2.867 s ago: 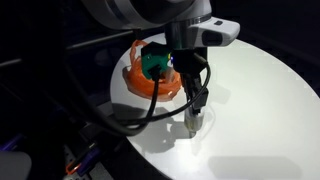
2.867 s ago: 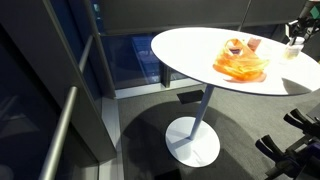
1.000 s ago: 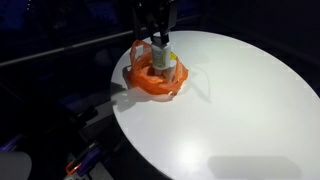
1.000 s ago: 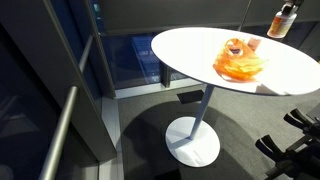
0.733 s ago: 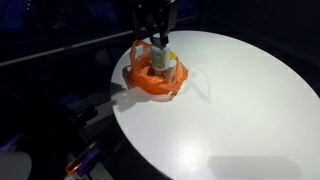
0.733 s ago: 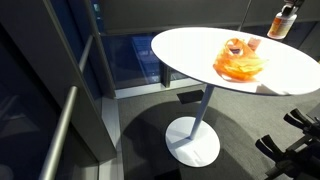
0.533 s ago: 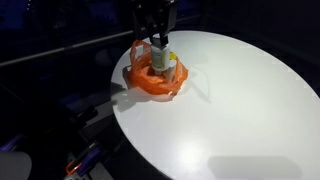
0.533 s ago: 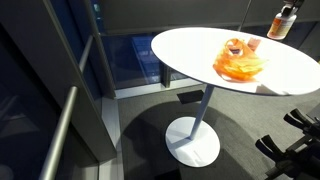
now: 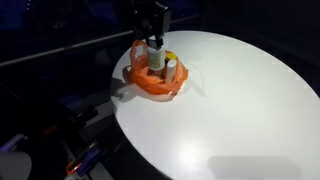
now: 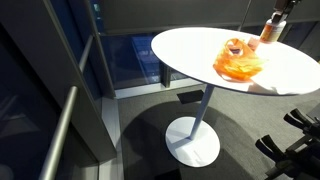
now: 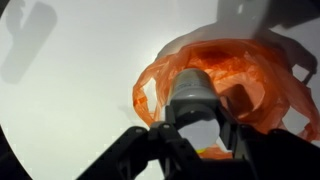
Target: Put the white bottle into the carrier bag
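The orange carrier bag lies crumpled and open on the round white table. It also shows in the other exterior view and in the wrist view. My gripper is shut on the white bottle and holds it upright just above the bag's opening. In the wrist view the bottle sits between the black fingers, over the bag. In the exterior view from farther off the bottle hangs above the table behind the bag.
The table stands on a single pedestal base. Dark railings and glass panels stand beside it. The bag holds other small items, hard to make out.
The gripper has moved with the bottle, which now sits lower and closer over the bag's opening than half a second ago.
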You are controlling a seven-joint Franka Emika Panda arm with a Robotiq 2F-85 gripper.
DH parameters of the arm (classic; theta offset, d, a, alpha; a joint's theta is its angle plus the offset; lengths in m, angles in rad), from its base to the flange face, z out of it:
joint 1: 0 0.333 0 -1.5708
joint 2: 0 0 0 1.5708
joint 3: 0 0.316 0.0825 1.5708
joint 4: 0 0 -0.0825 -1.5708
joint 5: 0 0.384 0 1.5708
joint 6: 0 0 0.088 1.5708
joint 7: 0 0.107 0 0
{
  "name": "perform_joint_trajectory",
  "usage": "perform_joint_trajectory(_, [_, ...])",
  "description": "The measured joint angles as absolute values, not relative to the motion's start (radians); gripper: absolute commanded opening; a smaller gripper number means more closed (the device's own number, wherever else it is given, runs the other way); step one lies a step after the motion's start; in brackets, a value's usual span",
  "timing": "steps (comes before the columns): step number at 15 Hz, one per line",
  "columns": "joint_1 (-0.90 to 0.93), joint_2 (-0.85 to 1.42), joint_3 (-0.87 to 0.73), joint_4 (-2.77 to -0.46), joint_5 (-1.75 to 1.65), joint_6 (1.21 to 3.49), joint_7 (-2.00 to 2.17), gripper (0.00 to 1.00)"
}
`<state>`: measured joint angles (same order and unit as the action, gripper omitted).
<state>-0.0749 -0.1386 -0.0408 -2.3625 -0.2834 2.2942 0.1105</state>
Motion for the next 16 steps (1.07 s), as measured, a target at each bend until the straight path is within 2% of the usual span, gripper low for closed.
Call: perform_joint_trajectory(16, [-0.001, 0.069, -0.002, -2.344, -0.235, 2.470, 0.108, 0.19])
